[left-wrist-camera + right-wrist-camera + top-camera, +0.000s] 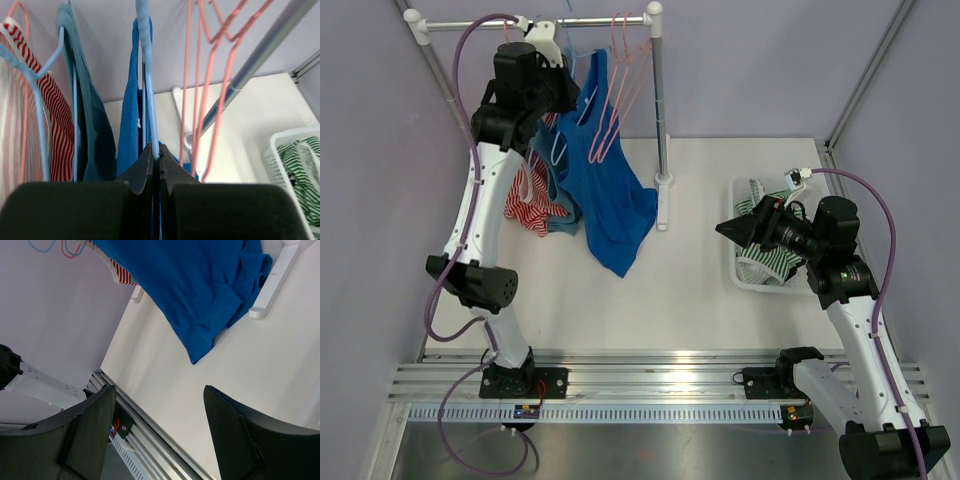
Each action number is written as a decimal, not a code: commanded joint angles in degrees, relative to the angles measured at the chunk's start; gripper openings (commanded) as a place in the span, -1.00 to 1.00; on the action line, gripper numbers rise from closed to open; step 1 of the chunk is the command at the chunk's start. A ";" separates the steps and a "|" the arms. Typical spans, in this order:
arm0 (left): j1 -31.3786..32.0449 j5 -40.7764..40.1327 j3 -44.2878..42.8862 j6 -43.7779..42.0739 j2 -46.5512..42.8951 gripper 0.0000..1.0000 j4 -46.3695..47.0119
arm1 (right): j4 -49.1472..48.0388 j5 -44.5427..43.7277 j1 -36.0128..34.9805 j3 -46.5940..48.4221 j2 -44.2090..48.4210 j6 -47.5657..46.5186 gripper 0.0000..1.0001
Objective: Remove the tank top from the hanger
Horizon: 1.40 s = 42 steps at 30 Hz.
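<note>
The left tool (159, 156) pinches the blue hanger (149, 75), probably to lift it off the rail. The right tool (159, 392) gapes wide, empty, facing the tank top (200, 290).

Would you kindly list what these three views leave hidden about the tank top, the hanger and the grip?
- Left wrist: the shut left gripper covers where the hanger enters it; whether tank top fabric is pinched too cannot be told.
- Top: the left arm hides that grip.
- Right wrist: the top edge cuts off the tank top's straps and the hanger.
- Top: the right arm covers part of the basket.
</note>
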<state>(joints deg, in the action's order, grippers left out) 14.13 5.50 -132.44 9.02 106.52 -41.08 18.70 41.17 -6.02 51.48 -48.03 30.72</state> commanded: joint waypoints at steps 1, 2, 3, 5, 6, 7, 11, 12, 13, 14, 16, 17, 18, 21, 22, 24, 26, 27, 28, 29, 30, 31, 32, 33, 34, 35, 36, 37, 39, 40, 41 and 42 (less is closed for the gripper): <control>0.37 -0.75 -1.16 1.70 -8.07 -1.00 5.13 | -1.82 0.84 -0.57 1.16 0.22 -0.84 0.56; 0.46 -1.01 -0.72 1.88 -8.60 -1.00 4.96 | -1.74 0.84 -0.57 1.25 0.13 -0.92 0.56; 0.63 -1.36 -0.54 2.23 -9.83 -1.00 4.61 | -1.56 0.84 -0.57 1.42 0.30 -1.10 0.56; 0.55 -1.63 0.60 3.02 -10.98 -1.00 3.21 | -1.39 0.93 -0.57 1.78 0.39 -1.19 0.56; 0.55 -1.89 1.22 3.37 -11.77 -1.00 2.59 | -1.12 0.93 -0.57 1.86 0.48 -1.28 0.56; 0.55 -2.07 2.35 4.25 -13.43 -1.00 1.80 | -0.95 0.93 -0.57 2.21 0.66 -1.36 0.57; 0.55 -2.07 11.22 6.27 -20.90 -1.00 2.32 | 0.02 0.93 -0.66 3.18 0.48 -2.24 0.58; 0.63 -1.98 16.20 6.71 -22.57 -1.00 2.58 | 0.28 1.02 -0.83 3.36 0.39 -2.68 0.58; 0.72 -2.07 18.25 7.59 -24.67 -1.00 2.85 | 0.46 1.11 -0.83 3.97 0.13 -2.94 0.58; 1.16 -1.98 20.80 7.86 -28.17 -1.00 3.02 | 0.81 1.11 -1.36 4.32 -0.13 -3.47 0.59; 1.69 -1.98 28.35 8.47 -32.85 -1.00 4.42 | 2.30 0.15 -2.32 5.72 -1.01 -5.49 0.59; 2.30 -1.72 30.82 8.56 -37.57 -1.00 4.95 | 3.00 -0.21 -3.11 6.17 -1.36 -6.28 0.60; 2.57 -1.63 33.02 8.56 -39.61 -1.00 5.04 | 3.88 -0.47 -4.77 6.69 -1.71 -7.68 0.60; 3.36 -3.20 40.93 8.39 -48.21 -1.00 2.94 | 5.64 -1.88 -8.99 8.37 -3.56 -9.97 0.62; 3.45 -4.26 43.99 8.04 -50.68 -1.00 0.93 | 5.91 -2.32 -9.88 8.89 -4.43 -10.24 0.61; 3.45 -5.06 47.79 7.42 -57.52 -1.00 -0.75 | 5.39 -2.32 -12.16 9.07 -5.49 -10.16 0.61; 3.45 -2.09 52.88 7.25 -61.50 -1.00 -3.82 | 3.55 -3.02 -13.92 8.90 -5.84 -9.11 0.60; 3.45 -0.07 54.47 6.55 -65.44 -1.00 -4.88 | 2.58 -3.46 -14.89 8.72 -5.85 -8.66 0.60; 3.45 2.30 56.40 6.28 -67.13 -1.00 -6.71 | 1.35 -4.59 -17.42 8.20 -5.93 -8.14 0.60; 3.45 7.11 59.64 6.19 -69.15 -1.00 -7.52 | -0.05 -5.56 -19.10 7.67 -5.93 -6.91 0.60; 3.45 9.77 61.41 6.02 -70.91 -1.00 -8.13 | -3.11 -6.79 -20.68 7.23 -6.28 -6.29 0.61; 3.45 12.14 62.82 5.93 -74.40 -1.00 -9.44 | -4.27 -9.85 -22.87 6.53 -6.63 -6.03 0.63; 3.45 17.22 65.53 6.01 -75.74 -1.00 -9.80 | -5.42 -11.79 -26.90 6.26 -7.16 -5.59 0.65; 3.45 20.05 66.69 6.27 -77.06 -1.00 -10.16 | -8.12 -13.73 -29.29 5.91 -8.21 -5.32 0.69; 3.45 22.52 67.66 6.63 -78.38 -1.00 -10.07 | -9.46 -18.27 -31.40 5.30 -8.83 -5.23 0.72; 3.45 26.72 68.71 6.89 -80.13 -1.00 -9.99 | -10.69 -20.93 -35.42 4.95 -9.53 -5.06 0.76; 3.45 28.06 69.94 7.50 -80.85 -1.00 -9.64 | -12.88 -23.65 -37.03 4.77 -10.93 -4.88 0.82; 3.45 29.03 70.56 7.94 -81.29 -1.00 -9.28 | -13.85 -28.64 -38.52 4.42 -11.90 -4.79 0.83; 3.45 32.02 72.31 8.65 -82.00 -1.00 -8.32 | -15.52 -33.58 -42.47 4.59 -14.70 -4.71 0.83; 3.45 32.90 72.85 8.91 -82.00 -1.00 -7.36 | -15.88 -37.52 -43.71 5.11 -15.85 -4.97 0.82; 3.45 34.48 73.37 9.17 -81.74 -1.00 -6.65 | -16.06 -39.04 -44.51 5.55 -17.08 -5.49 0.80; 3.45 35.45 74.16 9.53 -81.56 -1.00 -5.95 | -16.06 -40.45 -46.17 5.99 -19.62 -5.58 0.78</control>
<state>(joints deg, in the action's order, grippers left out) 17.41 31.66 -59.13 16.82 25.21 -53.69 7.90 12.86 -48.99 56.40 -63.92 25.34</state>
